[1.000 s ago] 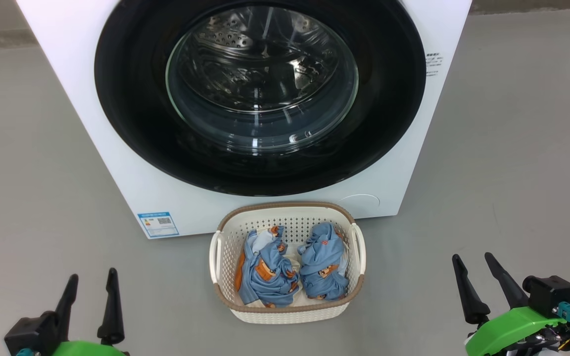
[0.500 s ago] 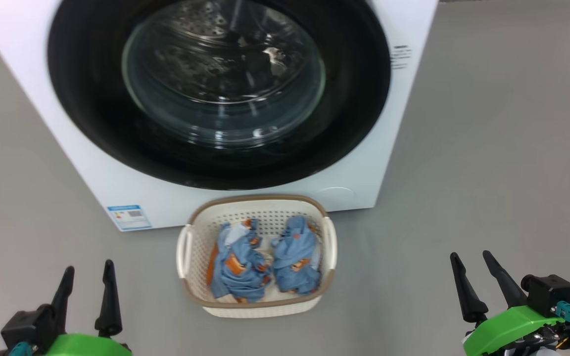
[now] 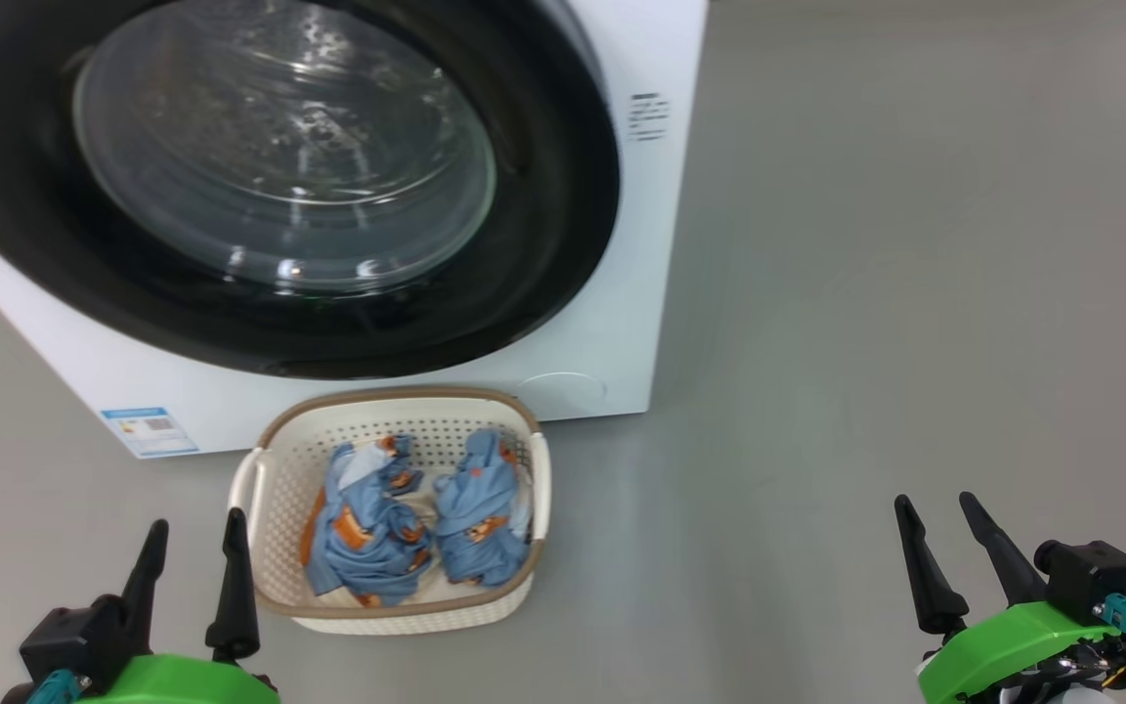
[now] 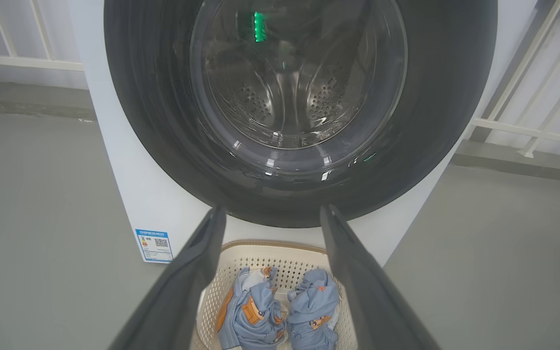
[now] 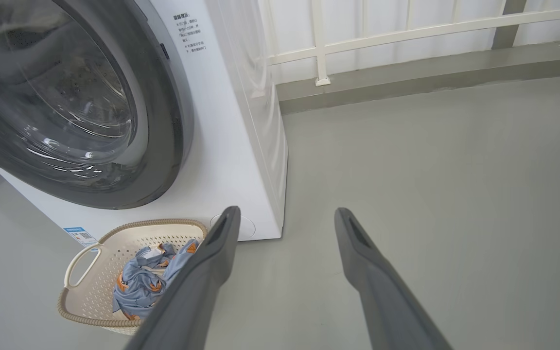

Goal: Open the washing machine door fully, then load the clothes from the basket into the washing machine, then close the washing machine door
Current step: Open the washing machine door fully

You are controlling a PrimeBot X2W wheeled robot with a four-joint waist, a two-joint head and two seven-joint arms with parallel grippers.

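Facing seemingly shut washing machine door (image 3: 284, 156)

Closed door (image 3: 563, 196), clothes (image 3: 368, 538) in basket (image 3: 277, 548)

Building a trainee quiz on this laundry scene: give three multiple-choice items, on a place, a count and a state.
1. Where is the basket? A. on the floor before the washing machine B. on top of it C. in the drum
2. How many bundles of clothes does it hold? A. one B. two C. four
3. The door is: A. shut B. wide open C. taken off
Answers: 1 A, it stands at the machine's foot; 2 B, two blue bundles side by side; 3 A, its rim sits flush on the front.
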